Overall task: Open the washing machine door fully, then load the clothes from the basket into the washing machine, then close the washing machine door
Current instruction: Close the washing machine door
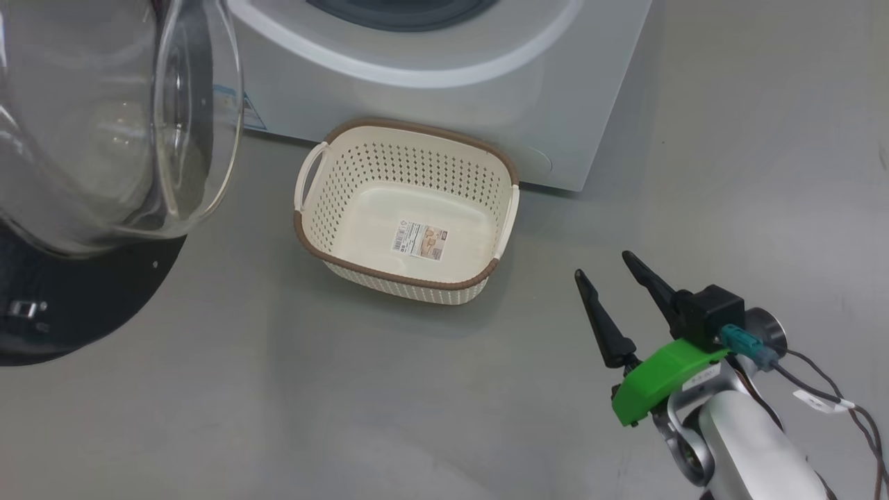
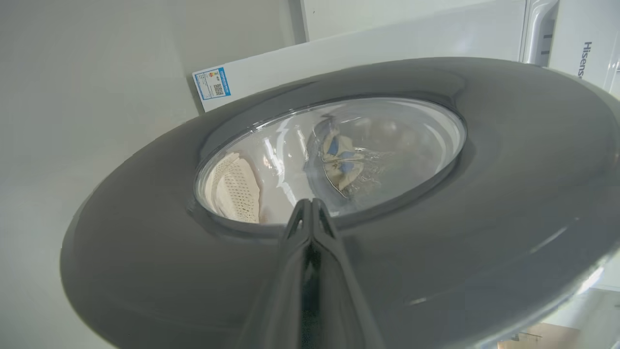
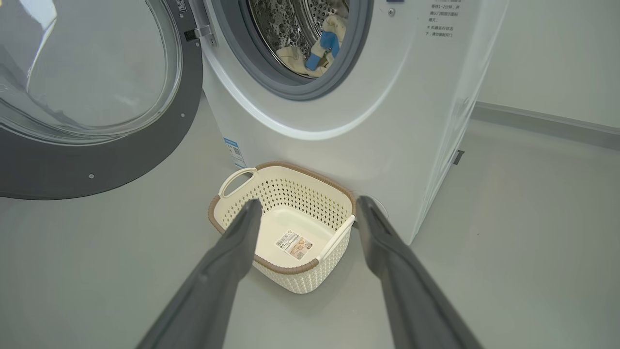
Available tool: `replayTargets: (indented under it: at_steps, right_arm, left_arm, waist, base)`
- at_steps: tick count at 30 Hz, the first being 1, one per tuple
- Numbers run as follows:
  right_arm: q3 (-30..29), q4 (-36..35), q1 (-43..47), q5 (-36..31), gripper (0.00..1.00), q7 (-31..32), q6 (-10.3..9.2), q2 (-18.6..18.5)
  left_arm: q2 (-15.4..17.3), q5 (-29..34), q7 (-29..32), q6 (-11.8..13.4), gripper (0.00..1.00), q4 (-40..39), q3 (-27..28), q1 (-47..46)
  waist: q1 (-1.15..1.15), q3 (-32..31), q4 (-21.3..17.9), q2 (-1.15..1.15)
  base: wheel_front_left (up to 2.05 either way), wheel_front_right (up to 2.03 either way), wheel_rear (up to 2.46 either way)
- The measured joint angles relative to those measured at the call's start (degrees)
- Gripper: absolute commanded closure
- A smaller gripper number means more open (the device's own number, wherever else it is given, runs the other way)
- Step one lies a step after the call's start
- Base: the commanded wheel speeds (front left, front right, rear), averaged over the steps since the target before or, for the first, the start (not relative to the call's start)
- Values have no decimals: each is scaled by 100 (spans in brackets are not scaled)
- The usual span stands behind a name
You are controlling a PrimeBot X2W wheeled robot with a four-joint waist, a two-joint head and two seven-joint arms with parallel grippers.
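Right gripper (image 1: 601, 264): released, fingers spread, above floor (image 1: 347, 389) near basket (image 1: 417, 129). Left gripper (image 2: 308, 202): clenched, grasping nothing, tips at door (image 2: 436, 232) black rim by glass edge. Basket on floor just before washer (image 1: 486, 104), label (image 1: 420, 240) showing on bottom. Door swung open at left. Clothes (image 3: 296, 57) inside drum (image 3: 286, 19).

One washing machine (image 3: 387, 121); one door (image 3: 72, 167); one basket (image 3: 290, 194); clothes (image 3: 295, 55) bundled, count unclear.

Glossy door (image 2: 484, 203), perforated plastic basket (image 1: 444, 283)
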Motion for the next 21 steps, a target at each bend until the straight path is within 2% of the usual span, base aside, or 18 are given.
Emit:
replayTargets:
  at_steps: [10,21]
  right_arm:
    - [59,116,8,49,0,-48,0,10]
    - [114,178,63,118,0,-85,0,13]
  left_arm:
    - [-665,-506,745,0,100,-1340,-298,678]
    - [-1352,-686,1057,1,100,-2404,-684,1128]
  waist:
    - [0,-197,-2,0]
    - [0,-344,-147,0]
  base:
    - [0,0,0]
    - [0,0,0]
